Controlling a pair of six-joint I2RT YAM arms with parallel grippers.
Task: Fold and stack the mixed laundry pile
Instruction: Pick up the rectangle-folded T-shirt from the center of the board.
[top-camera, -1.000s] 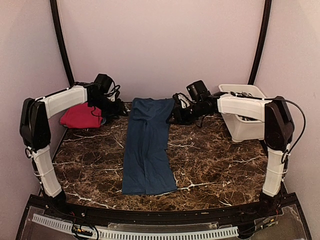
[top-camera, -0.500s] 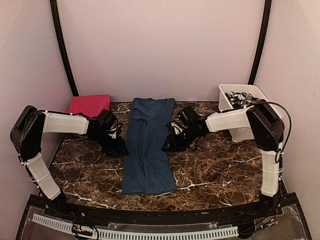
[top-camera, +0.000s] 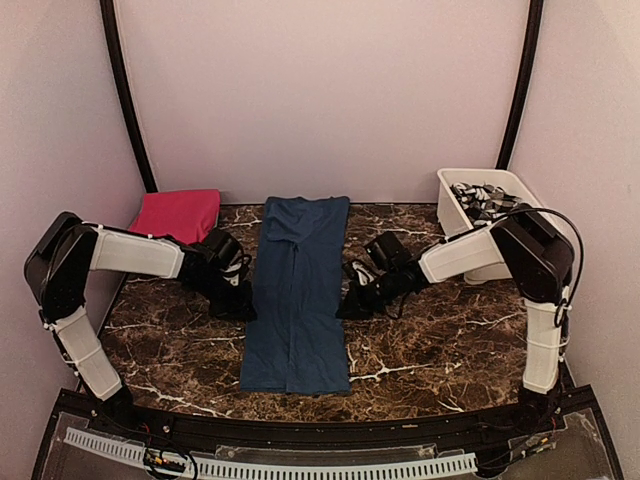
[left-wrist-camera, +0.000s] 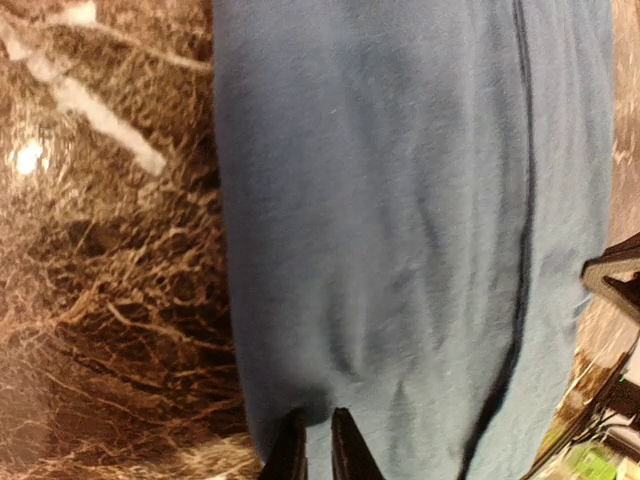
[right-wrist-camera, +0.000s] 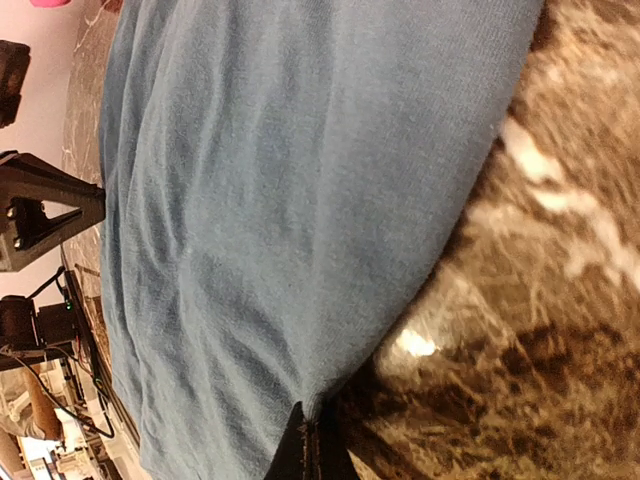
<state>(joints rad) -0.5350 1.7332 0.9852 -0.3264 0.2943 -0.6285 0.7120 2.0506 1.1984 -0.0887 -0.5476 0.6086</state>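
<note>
A dark navy-blue garment (top-camera: 297, 290) lies flat and lengthwise in the middle of the marble table (top-camera: 440, 345). My left gripper (top-camera: 244, 309) sits low at its left edge, about halfway along. In the left wrist view the left gripper (left-wrist-camera: 317, 448) is nearly shut, its tips still slightly apart over the blue cloth (left-wrist-camera: 400, 200). My right gripper (top-camera: 346, 309) is at the opposite edge. In the right wrist view the right gripper (right-wrist-camera: 318, 450) is shut on the hem of the cloth (right-wrist-camera: 260, 200), which wrinkles toward the tips. A folded magenta-pink garment (top-camera: 180, 212) rests at the back left.
A white tub (top-camera: 488, 250) stands at the back right, holding grey-and-white patterned cloth (top-camera: 482, 196). Pale walls close in the back and both sides. Dark marble shows on either side of the blue garment.
Both arms came from the garment's far end toward me to its side edges, halfway along. The right gripper closed on the cloth and the left nearly closed. The near end of the garment shifted slightly left.
</note>
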